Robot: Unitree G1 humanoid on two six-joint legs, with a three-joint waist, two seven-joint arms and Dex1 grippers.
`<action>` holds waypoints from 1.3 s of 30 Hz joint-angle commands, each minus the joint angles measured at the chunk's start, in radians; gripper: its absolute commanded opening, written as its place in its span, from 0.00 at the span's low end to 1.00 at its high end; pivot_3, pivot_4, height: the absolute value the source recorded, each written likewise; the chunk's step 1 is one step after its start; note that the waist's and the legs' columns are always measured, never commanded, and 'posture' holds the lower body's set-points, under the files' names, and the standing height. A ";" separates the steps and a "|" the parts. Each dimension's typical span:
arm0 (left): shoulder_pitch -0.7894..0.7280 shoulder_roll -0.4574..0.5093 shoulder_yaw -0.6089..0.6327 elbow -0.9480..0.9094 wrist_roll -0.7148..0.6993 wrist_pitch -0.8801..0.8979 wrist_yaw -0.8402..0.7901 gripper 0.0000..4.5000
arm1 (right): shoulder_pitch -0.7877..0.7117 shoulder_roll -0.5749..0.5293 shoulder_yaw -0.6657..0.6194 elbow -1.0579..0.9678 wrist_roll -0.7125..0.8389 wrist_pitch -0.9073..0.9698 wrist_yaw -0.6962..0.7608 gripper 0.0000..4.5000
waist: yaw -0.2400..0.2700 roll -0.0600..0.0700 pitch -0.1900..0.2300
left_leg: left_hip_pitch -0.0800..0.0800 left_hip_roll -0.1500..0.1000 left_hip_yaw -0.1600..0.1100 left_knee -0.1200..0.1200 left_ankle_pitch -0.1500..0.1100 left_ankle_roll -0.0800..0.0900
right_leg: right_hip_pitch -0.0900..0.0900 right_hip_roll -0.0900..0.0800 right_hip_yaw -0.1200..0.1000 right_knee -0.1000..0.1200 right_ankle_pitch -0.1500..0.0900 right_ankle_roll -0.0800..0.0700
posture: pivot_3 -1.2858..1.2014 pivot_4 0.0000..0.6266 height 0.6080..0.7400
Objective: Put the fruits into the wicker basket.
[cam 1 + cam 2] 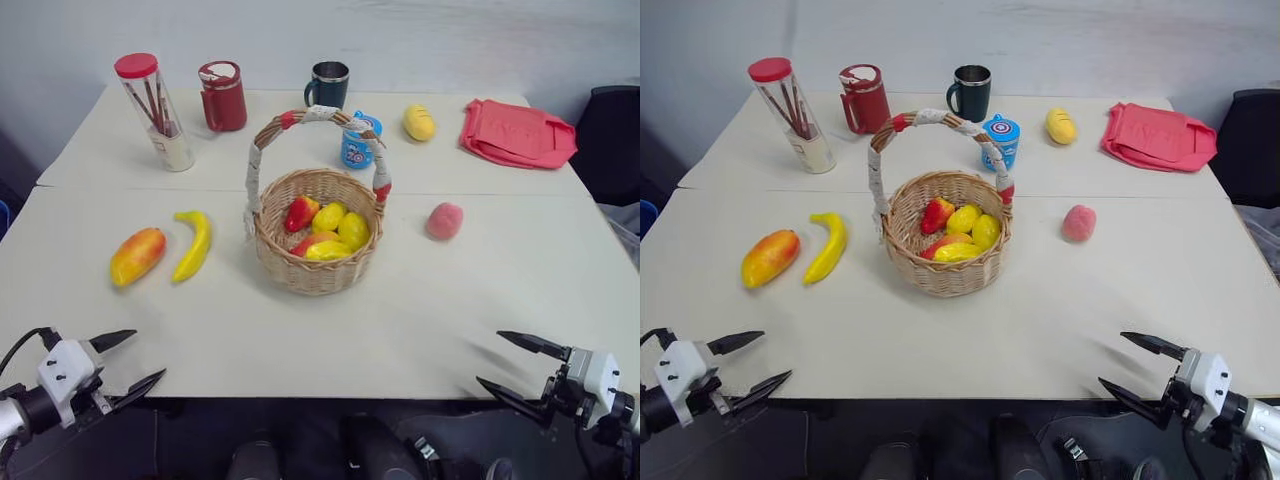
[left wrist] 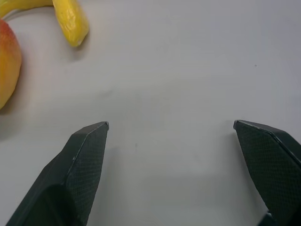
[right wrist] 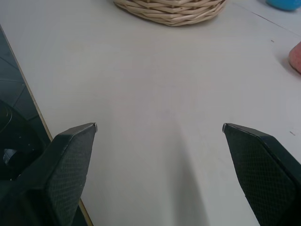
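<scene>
The wicker basket [image 1: 315, 235] stands mid-table with its taped arched handle upright; several red and yellow fruits lie inside. Left of it on the table lie the red-orange mango [image 1: 137, 255] and the curved yellow banana [image 1: 193, 244], side by side. The pink peach [image 1: 444, 221] rests to the basket's right. My left gripper [image 1: 126, 361] hangs open at the near left edge, empty, with the mango [image 2: 7, 61] and banana tip [image 2: 70, 21] ahead of it. My right gripper [image 1: 515, 364] is open and empty at the near right edge, facing the basket [image 3: 171, 10].
Along the back stand a clear jar with a red lid [image 1: 154, 110], a red mug [image 1: 222, 96], a dark mug [image 1: 329, 85] and a blue cup [image 1: 358, 141]. A yellow lemon-like fruit [image 1: 419, 122] and a folded red cloth [image 1: 516, 132] lie back right.
</scene>
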 commanded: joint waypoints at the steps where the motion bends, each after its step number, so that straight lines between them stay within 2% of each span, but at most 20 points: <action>1: -0.008 0.002 -0.004 -0.004 -0.002 -0.007 0.008 1.00 | -0.021 0.003 0.007 0.054 -0.013 -0.049 0.035 0.98 | -0.001 0.000 0.000 | 0.000 0.000 0.000 0.000 0.000 0.000 | 0.000 0.000 0.000 0.000 0.000 0.000 | 0.52 0.24 1.00; 10: 0.004 0.017 0.001 0.029 -0.052 0.030 -0.058 1.00 | -0.088 0.022 0.058 0.139 -0.032 -0.095 0.072 0.98 | -0.001 0.000 0.000 | 0.001 0.000 0.000 0.000 0.000 0.000 | 0.000 0.000 0.000 0.001 0.000 0.000 | 0.52 0.24 1.00; 15: 0.011 0.012 0.032 0.049 -0.079 0.044 -0.064 1.00 | -0.134 0.057 0.088 0.109 -0.023 -0.114 0.058 0.98 | -0.001 0.000 0.000 | 0.001 0.000 0.000 0.001 0.000 0.000 | 0.000 0.000 0.000 0.001 0.000 0.000 | 0.52 0.24 1.00; 17: 0.027 0.017 0.090 0.056 -0.114 0.129 -0.025 1.00 | -0.165 0.086 0.098 0.024 0.039 -0.045 0.022 0.98 | -0.004 0.000 0.000 | 0.001 0.000 0.000 0.001 0.000 0.000 | 0.000 0.000 0.000 0.002 0.000 0.000 | 0.52 0.24 1.00; 21: 0.001 0.059 0.268 0.156 -0.230 0.306 0.038 1.00 | -0.248 0.109 0.130 -0.244 0.190 0.217 -0.139 0.98 | -0.018 0.000 0.000 | 0.000 0.001 0.000 0.001 0.001 -0.002 | -0.003 0.001 0.000 0.006 0.000 0.000 | 0.52 0.24 1.00; 26: -0.002 0.198 0.371 0.293 -0.288 0.584 0.037 1.00 | -0.390 0.130 0.217 -0.457 0.238 0.336 -0.199 0.98 | -0.014 0.000 0.000 | -0.001 0.001 -0.003 0.001 0.001 -0.004 | -0.006 0.001 -0.002 0.010 -0.002 -0.003 | 0.52 0.24 1.00; 29: -0.046 0.287 0.327 0.298 -0.290 0.735 0.035 1.00 | -0.446 0.133 0.242 -0.483 0.226 0.342 -0.186 0.98 | -0.001 -0.002 0.000 | -0.002 0.000 -0.003 0.001 0.001 -0.004 | -0.007 0.000 -0.003 0.010 -0.002 -0.003 | 0.52 0.24 1.00; 31: -0.128 0.329 0.293 0.270 -0.311 0.801 0.038 1.00 | -0.480 0.136 0.250 -0.494 0.218 0.346 -0.192 0.98 | 0.009 -0.003 -0.001 | -0.002 0.000 -0.003 0.001 0.001 -0.003 | -0.007 -0.001 -0.004 0.009 -0.002 -0.003 | 0.52 0.24 1.00; 34: -0.407 0.383 0.172 0.317 -0.323 0.887 0.080 1.00 | -0.521 0.138 0.261 -0.502 0.210 0.359 -0.198 0.98 | 0.029 -0.007 -0.002 | -0.002 -0.001 -0.004 0.003 0.002 -0.003 | -0.006 -0.003 -0.005 0.010 -0.002 -0.003 | 0.52 0.24 1.00; 36: -0.609 0.392 0.034 0.382 -0.273 0.898 0.082 1.00 | -0.537 0.142 0.266 -0.496 0.202 0.360 -0.202 0.98 | 0.031 -0.010 -0.004 | -0.003 -0.001 -0.005 0.003 0.003 -0.004 | -0.006 -0.003 -0.007 0.010 -0.002 -0.003 | 0.52 0.24 1.00; 39: -0.808 0.387 -0.179 0.459 -0.158 0.875 0.057 1.00 | -0.552 0.146 0.269 -0.483 0.186 0.361 -0.202 0.98 | 0.024 -0.010 -0.004 | -0.003 -0.002 -0.002 0.002 0.003 -0.004 | -0.007 -0.002 -0.007 0.011 -0.002 -0.003 | 0.52 0.24 1.00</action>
